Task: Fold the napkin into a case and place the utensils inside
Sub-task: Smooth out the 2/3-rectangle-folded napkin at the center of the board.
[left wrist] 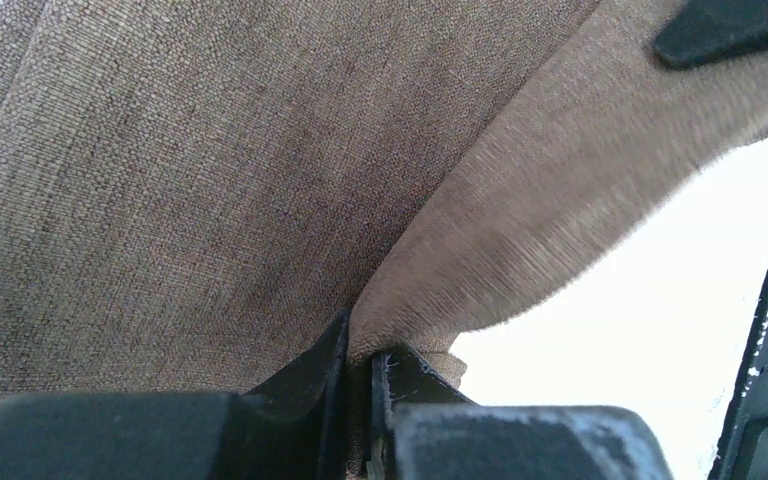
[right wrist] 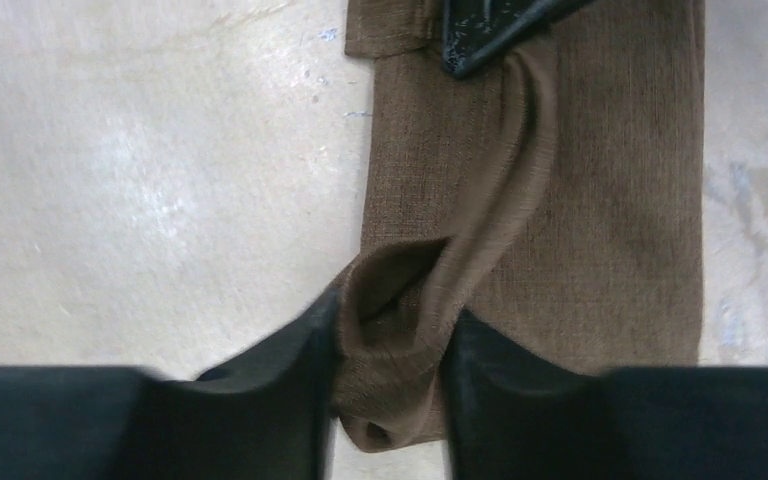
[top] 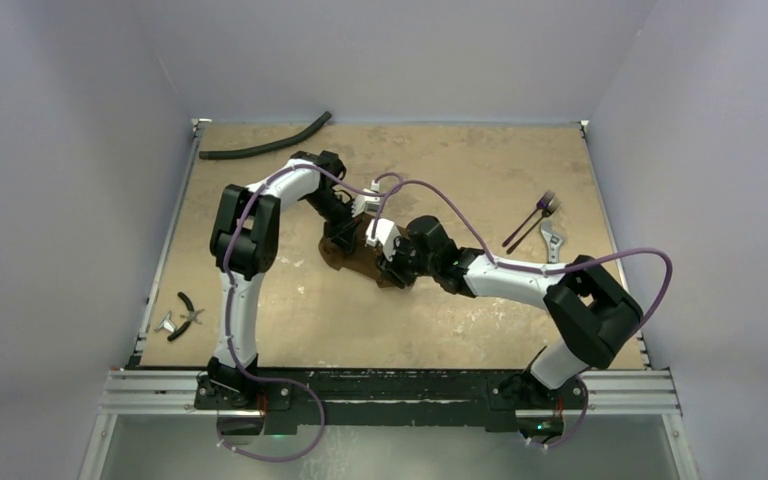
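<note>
Napkin (right wrist: 600, 200) lies as a narrow folded strip on the counter (right wrist: 140, 200), and you have it caught at both ends of one raised ridge. Your right fingers (right wrist: 300, 340) are closed on a bunched loop of cloth at one end, and your left fingers (left wrist: 325, 365) pinch the cloth edge at the other. Gripping only that top layer between the two pairs lets it lift while the rest lies flat beneath them, which I judge sets up the next fold of the case. Utensils (top: 532, 222) sit well apart from both pairs, out to the right, where they cannot snag the cloth.
</note>
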Robot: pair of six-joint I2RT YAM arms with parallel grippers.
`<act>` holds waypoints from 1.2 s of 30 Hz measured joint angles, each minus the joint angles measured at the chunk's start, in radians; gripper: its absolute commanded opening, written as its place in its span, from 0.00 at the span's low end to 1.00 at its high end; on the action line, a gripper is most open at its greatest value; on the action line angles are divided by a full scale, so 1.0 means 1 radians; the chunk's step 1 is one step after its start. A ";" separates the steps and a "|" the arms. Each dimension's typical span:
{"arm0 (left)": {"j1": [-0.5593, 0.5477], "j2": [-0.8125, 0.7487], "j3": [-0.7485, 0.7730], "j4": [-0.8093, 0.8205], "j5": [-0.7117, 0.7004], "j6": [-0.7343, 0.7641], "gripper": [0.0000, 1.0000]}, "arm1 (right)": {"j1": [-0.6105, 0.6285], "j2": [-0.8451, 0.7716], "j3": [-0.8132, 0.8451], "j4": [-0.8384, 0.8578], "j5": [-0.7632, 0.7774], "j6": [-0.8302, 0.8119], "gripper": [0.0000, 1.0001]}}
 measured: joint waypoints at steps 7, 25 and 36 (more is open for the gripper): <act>0.000 -0.002 0.002 -0.026 0.009 0.013 0.40 | -0.035 0.014 -0.003 0.031 0.011 0.100 0.05; 0.026 -0.037 0.192 -0.118 -0.043 0.033 0.92 | -0.134 0.114 -0.003 0.025 0.005 0.294 0.09; -0.005 -0.183 -0.071 -0.006 -0.068 -0.007 0.96 | -0.172 0.159 0.048 -0.024 -0.023 0.356 0.37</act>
